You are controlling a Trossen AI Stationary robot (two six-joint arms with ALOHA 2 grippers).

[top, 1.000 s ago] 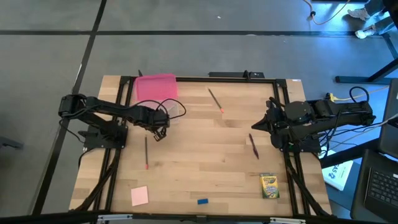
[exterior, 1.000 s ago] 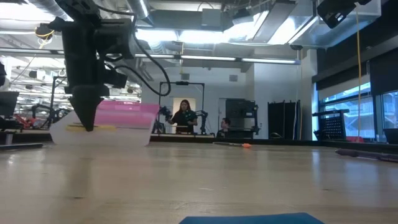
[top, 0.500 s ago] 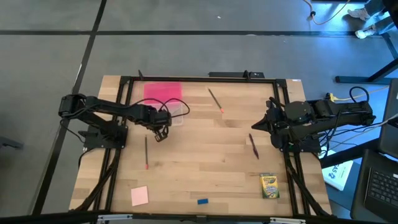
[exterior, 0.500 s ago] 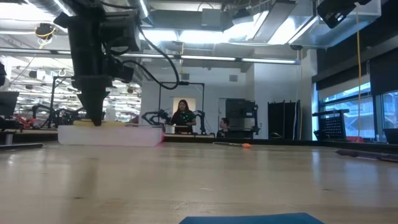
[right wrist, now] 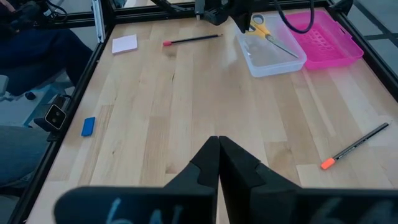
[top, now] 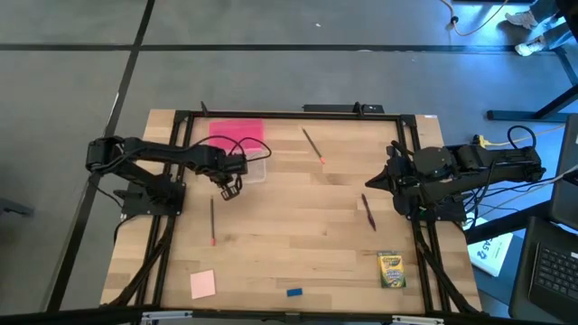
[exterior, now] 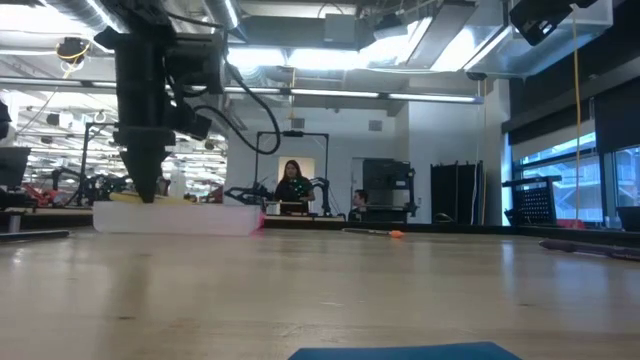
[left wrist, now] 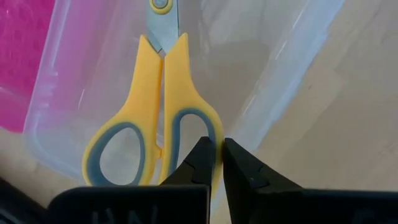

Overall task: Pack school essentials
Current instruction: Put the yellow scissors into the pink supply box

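Observation:
Yellow-handled scissors point(left wrist: 155, 112) lie in the clear plastic box point(top: 257, 162), whose pink lid point(top: 237, 133) lies open on its far side. My left gripper point(left wrist: 217, 152) is shut and points down at the box's near-left rim, beside a scissor handle; it also shows in the low view point(exterior: 145, 195). My right gripper point(right wrist: 217, 146) is shut and waits at the table's right edge. On the table lie a pencil point(top: 211, 221), a second pencil point(top: 312, 144), a dark red pen point(top: 368, 212), the crayon box point(top: 390, 269), the pink notepad point(top: 202, 283) and the blue eraser point(top: 293, 292). My left gripper's fingertips point(left wrist: 202, 155) stand at the scissor handle's outer curve point(left wrist: 208, 124) and the box's rim. I cannot tell whether they touch either.
The black frame rails point(top: 298, 113) run along the table's edges. The bare wood in the table's middle point(top: 289, 226) is free room. People stand in the room beyond the far edge point(exterior: 297, 185).
The clear box, which stood tilted with its lid raised, has settled flat on the table and has shifted a little toward the table's right edge. The lid now lies flat behind it. My left gripper has stayed at the box's near-left corner.

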